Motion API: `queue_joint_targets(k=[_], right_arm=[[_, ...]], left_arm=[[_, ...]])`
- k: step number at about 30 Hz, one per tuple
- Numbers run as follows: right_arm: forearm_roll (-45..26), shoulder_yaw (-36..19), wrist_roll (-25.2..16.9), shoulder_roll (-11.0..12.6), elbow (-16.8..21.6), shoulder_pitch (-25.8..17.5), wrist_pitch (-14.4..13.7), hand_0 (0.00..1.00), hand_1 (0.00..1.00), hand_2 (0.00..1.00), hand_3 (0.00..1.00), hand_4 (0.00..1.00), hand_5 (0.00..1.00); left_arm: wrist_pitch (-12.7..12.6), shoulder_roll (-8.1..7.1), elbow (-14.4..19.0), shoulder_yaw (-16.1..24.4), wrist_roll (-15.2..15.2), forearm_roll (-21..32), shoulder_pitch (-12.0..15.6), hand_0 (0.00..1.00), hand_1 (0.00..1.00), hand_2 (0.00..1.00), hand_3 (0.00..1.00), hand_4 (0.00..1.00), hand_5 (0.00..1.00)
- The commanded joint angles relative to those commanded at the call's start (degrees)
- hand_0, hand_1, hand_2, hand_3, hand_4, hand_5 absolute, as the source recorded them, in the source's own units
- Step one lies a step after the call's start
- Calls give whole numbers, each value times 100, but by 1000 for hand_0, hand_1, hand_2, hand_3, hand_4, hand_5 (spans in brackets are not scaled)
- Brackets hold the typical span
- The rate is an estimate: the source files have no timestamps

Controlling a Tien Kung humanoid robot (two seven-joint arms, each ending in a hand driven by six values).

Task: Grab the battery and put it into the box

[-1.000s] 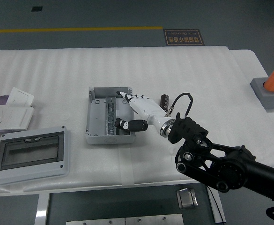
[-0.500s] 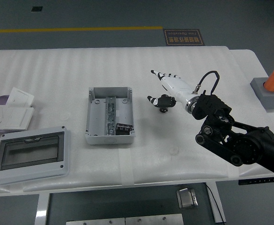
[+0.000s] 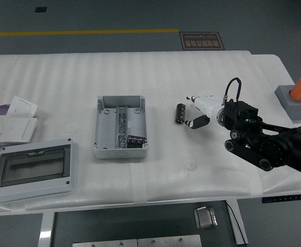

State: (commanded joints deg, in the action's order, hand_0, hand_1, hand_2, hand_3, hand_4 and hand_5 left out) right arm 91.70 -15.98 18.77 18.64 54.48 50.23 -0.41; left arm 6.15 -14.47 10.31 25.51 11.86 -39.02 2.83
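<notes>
The small dark cylindrical battery [image 3: 180, 113] lies on the white padded worktop [image 3: 191, 67], just left of the right hand [image 3: 199, 110], long axis pointing away from the robot. The hand's fingers are loose, holding nothing. The open grey plastic box [image 3: 120, 126] sits further left with free room between; one dark cylinder [image 3: 136, 140] already lies inside.

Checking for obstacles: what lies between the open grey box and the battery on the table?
Nothing: the head view shows only bare white table between the box and the battery.
</notes>
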Motion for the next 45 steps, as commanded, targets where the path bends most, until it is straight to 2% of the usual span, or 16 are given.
queue_joint_targets(k=[10, 17, 23, 24, 29, 30, 39, 45], right_arm=[[-189, 137, -52, -123, -19, 104, -66, 998, 963, 950, 998, 768, 426], [-351, 349, -180, -176, -273, 137, -327, 998, 961, 949, 998, 770, 436], [-463, 406, -300, -206, -345, 132, -562, 998, 949, 935, 998, 758, 433], [-475, 413, -313, -218, -345, 129, -584, 998, 863, 814, 878, 720, 427], [-503, 471, -351, -283, -362, 117, -638, 998, 863, 814, 878, 720, 427], [-508, 490, -355, -290, -369, 113, -640, 998, 799, 723, 712, 525, 325], [-500, 539, -391, -266, -368, 71, -691, 998, 791, 707, 701, 525, 317], [-257, 266, -375, -152, -124, 27, -723, 998, 778, 690, 697, 523, 317]], left_arm=[[-10, -4, 0, -123, -20, 96, -18, 624, 645, 525, 581, 578, 426], [-6, 3, 0, -32, -1, 2, -25, 623, 643, 524, 581, 579, 426], [-8, 2, 0, -62, -11, 30, -23, 624, 644, 524, 581, 580, 428], [-8, 2, 0, -70, -13, 37, -23, 623, 644, 524, 581, 580, 427], [-3, 5, 0, -104, -18, 65, -28, 623, 644, 524, 581, 580, 427], [-3, 6, 0, -119, -22, 80, -29, 624, 644, 524, 581, 577, 425], [-7, 9, 0, -202, -46, 153, -32, 623, 644, 524, 581, 574, 419], [-10, 15, 0, -180, -49, 139, -30, 624, 645, 524, 581, 574, 416]])
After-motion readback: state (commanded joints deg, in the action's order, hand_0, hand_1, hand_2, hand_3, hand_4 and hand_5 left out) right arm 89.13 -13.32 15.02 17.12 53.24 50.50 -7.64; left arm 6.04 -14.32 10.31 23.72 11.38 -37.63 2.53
